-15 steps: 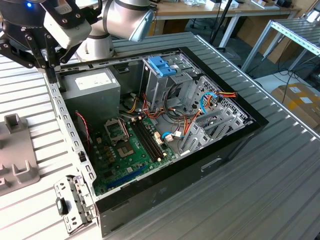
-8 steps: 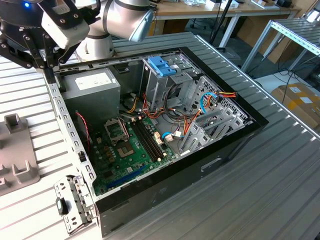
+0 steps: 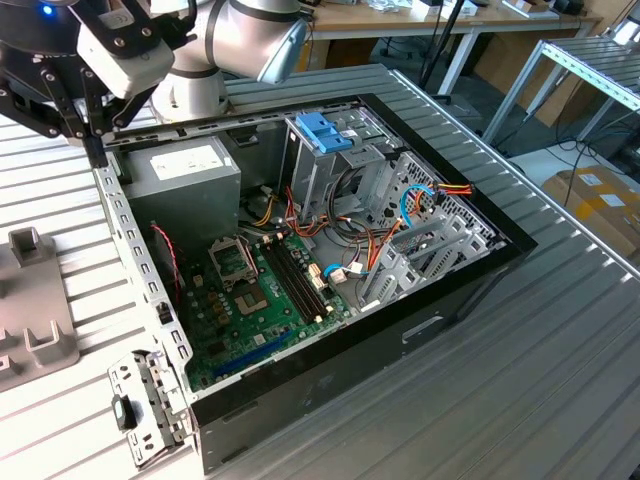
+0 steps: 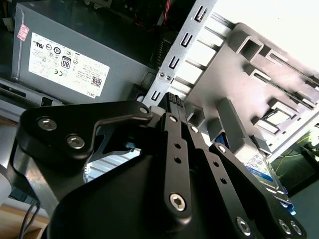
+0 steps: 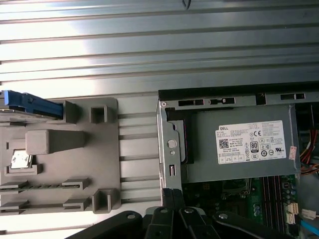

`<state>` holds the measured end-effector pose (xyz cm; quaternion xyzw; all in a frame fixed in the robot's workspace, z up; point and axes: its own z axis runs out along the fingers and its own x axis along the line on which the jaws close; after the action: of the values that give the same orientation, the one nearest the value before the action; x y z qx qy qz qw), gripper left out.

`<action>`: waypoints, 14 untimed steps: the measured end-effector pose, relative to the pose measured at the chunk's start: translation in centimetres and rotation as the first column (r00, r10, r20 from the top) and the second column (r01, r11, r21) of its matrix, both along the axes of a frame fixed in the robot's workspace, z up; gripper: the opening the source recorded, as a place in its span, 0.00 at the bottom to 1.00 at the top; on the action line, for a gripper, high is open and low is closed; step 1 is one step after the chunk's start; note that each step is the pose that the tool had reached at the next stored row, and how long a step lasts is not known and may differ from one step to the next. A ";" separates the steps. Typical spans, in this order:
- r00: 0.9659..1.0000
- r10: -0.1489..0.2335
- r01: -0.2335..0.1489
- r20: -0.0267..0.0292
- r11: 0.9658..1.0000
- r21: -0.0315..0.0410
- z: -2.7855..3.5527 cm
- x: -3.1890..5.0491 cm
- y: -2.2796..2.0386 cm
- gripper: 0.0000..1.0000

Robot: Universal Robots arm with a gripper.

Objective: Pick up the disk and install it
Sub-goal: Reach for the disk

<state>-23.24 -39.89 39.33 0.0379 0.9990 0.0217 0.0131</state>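
The disk [image 5: 30,104] stands on edge in a grey holder [image 5: 99,149] on the table [image 3: 560,400], outside the open case [image 3: 135,250]. Its blue carrier edge is uppermost and, as far as can be judged, its long axis runs about square to the case's side wall. The hand [image 5: 172,191] is not over it. The fingertips hang above that side wall, just beside the power supply [image 5: 239,144], so the disk lies well off to the holder side, away from the case interior.

In the exterior view the arm [image 3: 240,35] comes in from the top of the exterior view's left and the hand [image 3: 95,140] points straight down at the case corner, with the holder [image 3: 40,330] nearer the camera. The hand is narrow – in the second wrist view the fingertips [image 4: 173,97] sit together or very nearly so, with nothing between them. Judged from this, reaching the disk calls for a sideways move across the gap to the holder – the grasp has not begun
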 end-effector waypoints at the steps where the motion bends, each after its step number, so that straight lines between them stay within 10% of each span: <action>1: 1.000 0.000 0.000 0.000 1.000 0.000 0.00 -0.04 0.00 0.11; 14: 1.000 0.000 0.000 0.000 1.000 0.000 0.00 -0.62 0.00 0.11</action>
<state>-23.86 -39.89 39.33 0.0379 0.9990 0.0217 0.0130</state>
